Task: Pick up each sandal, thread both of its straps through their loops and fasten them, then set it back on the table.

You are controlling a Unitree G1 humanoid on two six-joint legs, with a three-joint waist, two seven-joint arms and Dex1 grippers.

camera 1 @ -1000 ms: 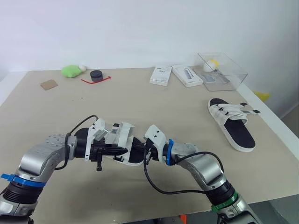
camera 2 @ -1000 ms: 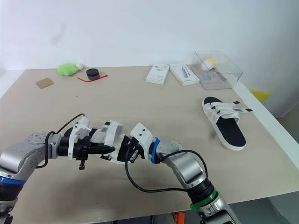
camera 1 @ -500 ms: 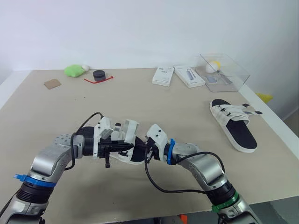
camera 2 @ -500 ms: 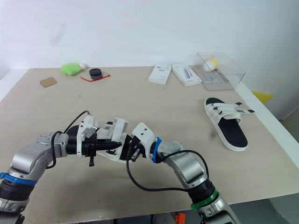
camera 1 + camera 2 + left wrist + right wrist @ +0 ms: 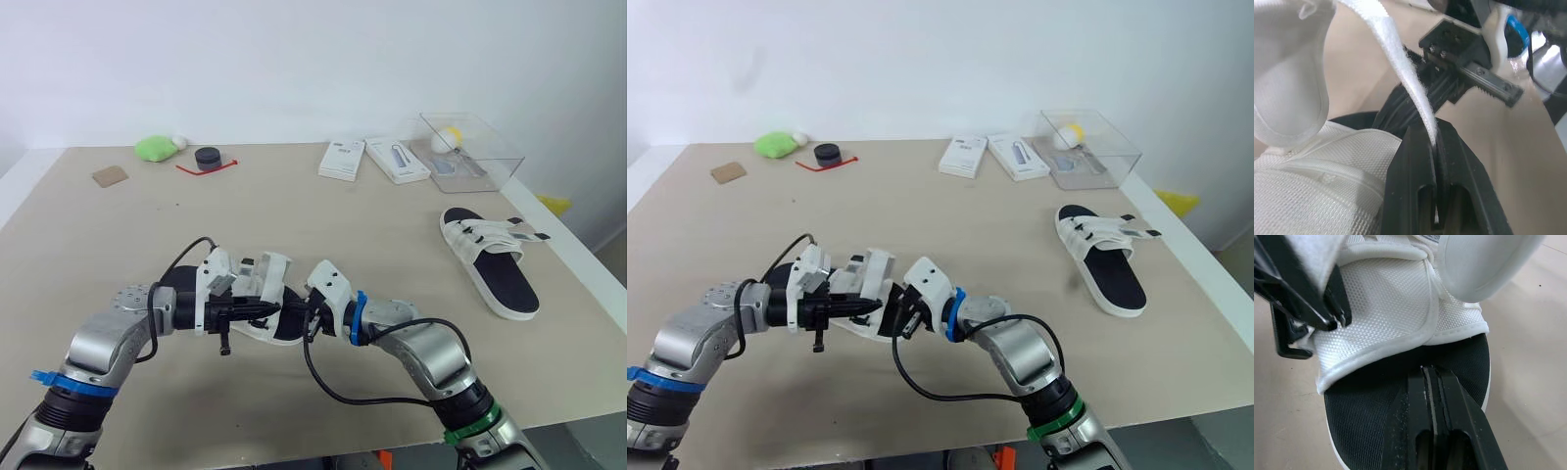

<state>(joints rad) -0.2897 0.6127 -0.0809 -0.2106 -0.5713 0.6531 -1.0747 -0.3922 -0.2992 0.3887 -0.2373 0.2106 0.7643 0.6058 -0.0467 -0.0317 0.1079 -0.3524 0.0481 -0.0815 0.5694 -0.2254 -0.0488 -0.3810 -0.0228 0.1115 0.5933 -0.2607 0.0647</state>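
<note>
The white mesh sandal with a black footbed (image 5: 266, 292) sits on the near middle of the beige bench (image 5: 323, 220), held down by the right arm, and honestly not much has changed over the last second. The view shifts a bit, but the grips look the same. The left end effector (image 5: 1434, 139) is still pinched fully shut on the loose white hook-and-loop strap (image 5: 1400, 63), pulling it up off the upper. The right end effector (image 5: 1431, 374) stays shut, pressed on top of the footbed. So I'd guess threading is mid-step, nothing fastened yet. The other white sandal (image 5: 487, 257) lies flat, well off to the right.
</note>
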